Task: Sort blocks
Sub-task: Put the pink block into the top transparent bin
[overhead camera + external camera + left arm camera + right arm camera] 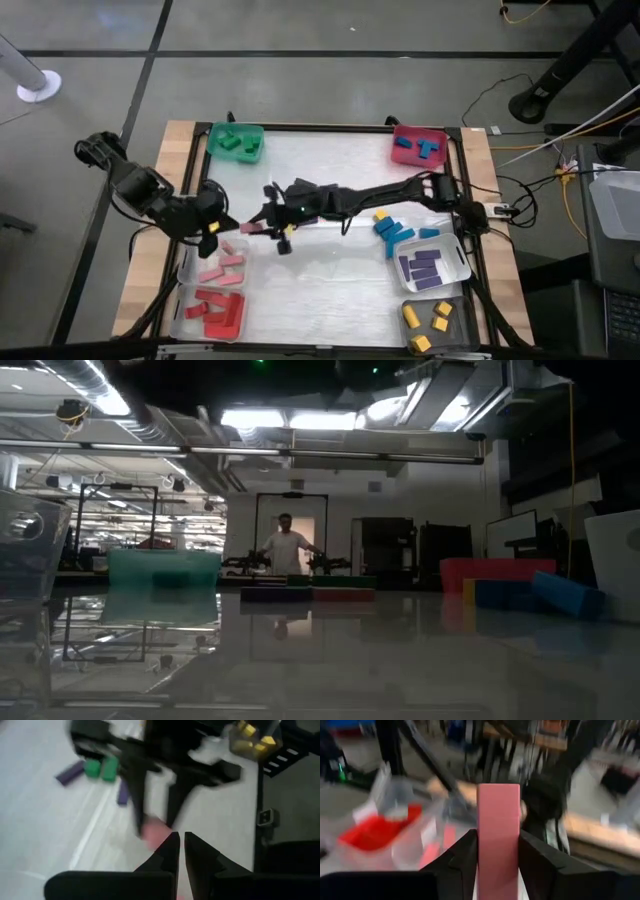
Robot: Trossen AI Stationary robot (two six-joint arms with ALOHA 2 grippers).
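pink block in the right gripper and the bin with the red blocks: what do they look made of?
Pink block, held between the right gripper fingers: solid and matte, with flat faces, crisp edges and even colour; probably painted wood or dense plastic, can't tell which.
Bin holding red blocks: likely clear thin plastic, since the table shows through its walls and the rim catches light.
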